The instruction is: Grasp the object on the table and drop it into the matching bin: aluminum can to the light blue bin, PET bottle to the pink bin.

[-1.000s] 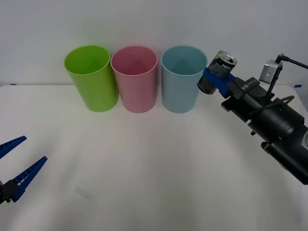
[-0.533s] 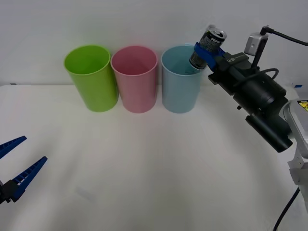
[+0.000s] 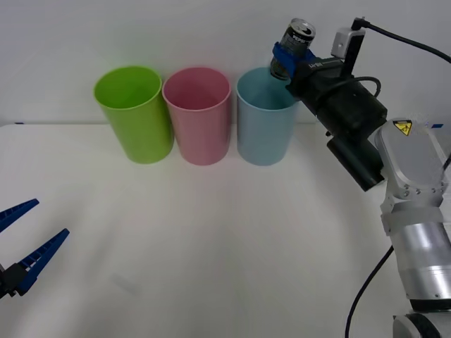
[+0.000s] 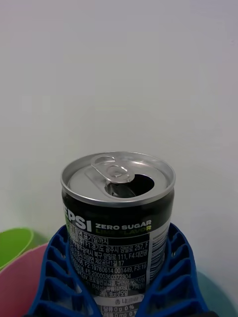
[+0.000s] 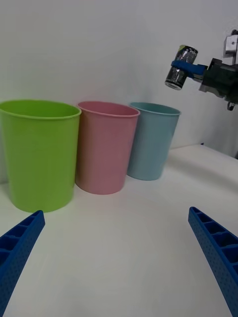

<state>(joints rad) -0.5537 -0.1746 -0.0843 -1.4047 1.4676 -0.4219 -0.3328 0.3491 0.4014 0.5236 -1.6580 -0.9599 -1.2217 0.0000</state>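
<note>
My right gripper (image 3: pixel 287 55) is shut on the aluminum can (image 3: pixel 292 47), a small dark-printed can with a shiny pull-tab top (image 4: pixel 118 176). It holds the can in the air, tilted, above the right part of the light blue bin's (image 3: pixel 264 125) rim. From the left wrist view the can (image 5: pixel 180 73) hangs above and to the right of that bin (image 5: pixel 151 140). The pink bin (image 3: pixel 197 115) stands just left of the blue one on the white table (image 3: pixel 225 246). My left gripper (image 3: pixel 20 243) is held open in the air above the table's near left.
A green bin (image 3: pixel 134 113) stands left of the pink bin, so three bins form a row along the back wall. The right arm's dark body and cable (image 3: pixel 352 120) reach in from the right.
My right gripper has carried the can up and to the left, from beside the light blue bin to above its rim. The left gripper has stayed put.
</note>
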